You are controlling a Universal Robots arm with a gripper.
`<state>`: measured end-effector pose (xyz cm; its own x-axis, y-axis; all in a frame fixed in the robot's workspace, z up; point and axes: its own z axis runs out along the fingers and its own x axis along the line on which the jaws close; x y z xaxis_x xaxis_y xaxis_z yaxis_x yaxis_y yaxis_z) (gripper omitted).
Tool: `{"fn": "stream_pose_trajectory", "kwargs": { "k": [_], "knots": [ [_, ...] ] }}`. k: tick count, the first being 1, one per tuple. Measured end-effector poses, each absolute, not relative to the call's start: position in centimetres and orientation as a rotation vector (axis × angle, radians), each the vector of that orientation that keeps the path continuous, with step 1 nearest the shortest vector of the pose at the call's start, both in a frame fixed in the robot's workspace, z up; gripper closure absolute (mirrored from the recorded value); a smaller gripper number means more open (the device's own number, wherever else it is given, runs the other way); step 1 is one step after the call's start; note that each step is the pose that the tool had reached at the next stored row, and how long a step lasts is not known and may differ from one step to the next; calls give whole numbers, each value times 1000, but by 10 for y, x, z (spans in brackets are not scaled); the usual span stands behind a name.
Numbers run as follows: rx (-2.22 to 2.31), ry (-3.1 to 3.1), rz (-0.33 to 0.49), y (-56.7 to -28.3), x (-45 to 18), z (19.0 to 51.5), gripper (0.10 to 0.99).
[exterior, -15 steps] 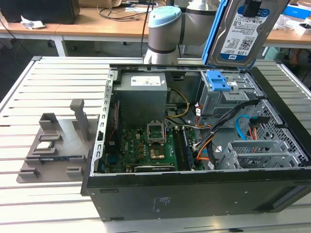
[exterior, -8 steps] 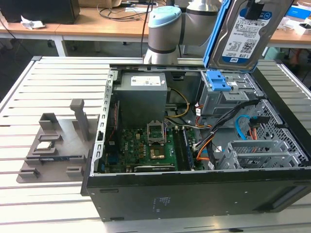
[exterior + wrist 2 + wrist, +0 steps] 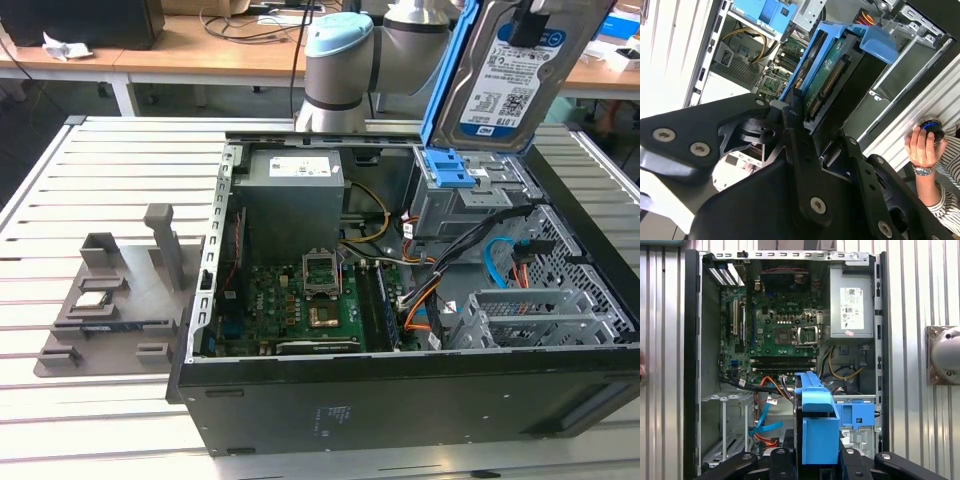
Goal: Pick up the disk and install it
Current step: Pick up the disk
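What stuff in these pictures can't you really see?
- Exterior view: the top of the disk is cut off by the picture's upper edge.
- Both wrist views: the disk sits edge-on or shows its underside, so its label is hidden.
- First wrist view: the disk covers part of the grey cage behind it.
- Second wrist view: a hand grips a dark round thing; what it is cannot be told.

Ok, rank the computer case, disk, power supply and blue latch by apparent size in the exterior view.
1. computer case
2. disk and power supply: similar, disk cut off by the frame, so unranked
3. blue latch
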<state>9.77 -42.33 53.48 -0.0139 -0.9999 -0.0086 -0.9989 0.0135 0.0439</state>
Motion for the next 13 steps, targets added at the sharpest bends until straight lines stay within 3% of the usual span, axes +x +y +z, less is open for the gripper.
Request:
{"fn": "stream_pose_trajectory", "kwargs": {
  "k": [13],
  "knots": [
    [2188,-2218,-58,-456,98,533,722]
  ]
}}
